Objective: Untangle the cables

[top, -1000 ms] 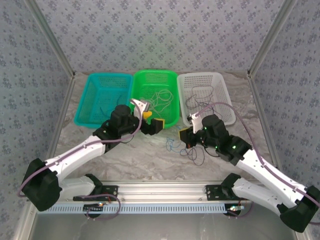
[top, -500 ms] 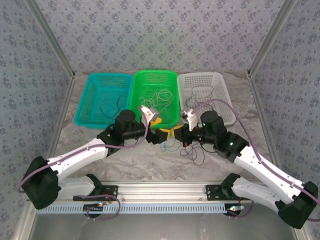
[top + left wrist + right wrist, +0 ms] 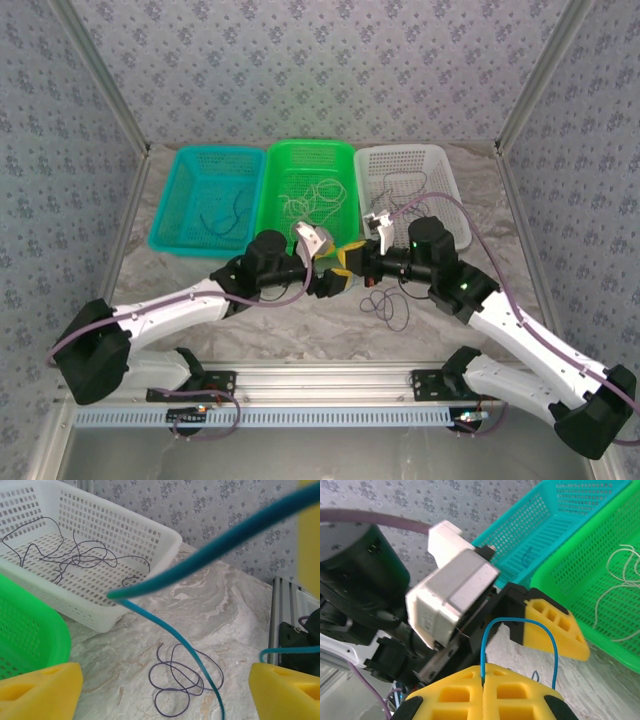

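My right gripper (image 3: 484,687) is shut on a thin blue cable (image 3: 520,622), which arches up out of the closed yellow pads. My left gripper (image 3: 165,687) is open. The blue cable (image 3: 200,555) runs across between its yellow fingers (image 3: 40,690) without either pad touching it. In the top view both grippers meet nose to nose in front of the green basket, the left gripper (image 3: 335,280) and the right gripper (image 3: 350,258). A dark purple cable (image 3: 182,680) lies coiled on the table below them, the same dark cable (image 3: 388,303) seen from above.
Three baskets stand in a row at the back: teal basket (image 3: 175,200) with a dark cable (image 3: 225,215), green basket (image 3: 310,147) with whitish cables (image 3: 315,195), white basket (image 3: 400,150) with dark cables (image 3: 400,185). Marble table (image 3: 300,325) lies in front.
My left arm has swung right from the green basket's front to meet the right gripper. The right gripper has carried the blue cable up and left. The left jaws have narrowed slightly.
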`<act>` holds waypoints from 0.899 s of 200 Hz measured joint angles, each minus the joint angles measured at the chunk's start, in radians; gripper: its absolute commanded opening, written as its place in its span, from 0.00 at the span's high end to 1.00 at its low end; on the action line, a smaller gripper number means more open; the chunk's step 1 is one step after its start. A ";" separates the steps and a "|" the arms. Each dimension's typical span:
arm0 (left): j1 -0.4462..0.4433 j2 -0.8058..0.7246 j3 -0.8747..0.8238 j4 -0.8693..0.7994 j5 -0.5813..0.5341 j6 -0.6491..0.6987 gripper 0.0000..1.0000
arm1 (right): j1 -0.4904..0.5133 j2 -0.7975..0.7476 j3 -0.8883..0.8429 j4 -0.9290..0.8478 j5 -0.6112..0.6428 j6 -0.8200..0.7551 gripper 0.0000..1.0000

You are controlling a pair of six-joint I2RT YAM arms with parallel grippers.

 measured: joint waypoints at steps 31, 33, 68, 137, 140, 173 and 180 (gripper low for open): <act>-0.010 0.026 0.000 0.032 -0.076 0.009 0.18 | 0.000 -0.001 0.000 0.040 -0.031 0.034 1.00; -0.011 0.028 0.000 0.035 -0.081 0.009 0.18 | 0.000 -0.001 0.000 0.043 -0.032 0.037 1.00; -0.012 0.050 0.000 0.051 -0.142 0.010 0.20 | 0.000 -0.010 0.000 0.056 -0.060 0.060 1.00; -0.020 0.153 0.087 -0.043 -0.227 0.030 0.54 | 0.000 -0.017 0.000 0.073 -0.090 0.082 1.00; -0.020 0.156 0.088 -0.047 -0.236 0.031 0.56 | 0.000 -0.018 0.001 0.070 -0.090 0.082 1.00; -0.011 0.161 0.082 -0.072 -0.328 0.005 0.66 | -0.004 -0.048 0.011 0.002 -0.090 0.059 1.00; -0.003 0.161 0.076 -0.072 -0.341 -0.004 0.67 | -0.009 -0.063 0.011 -0.019 -0.089 0.053 1.00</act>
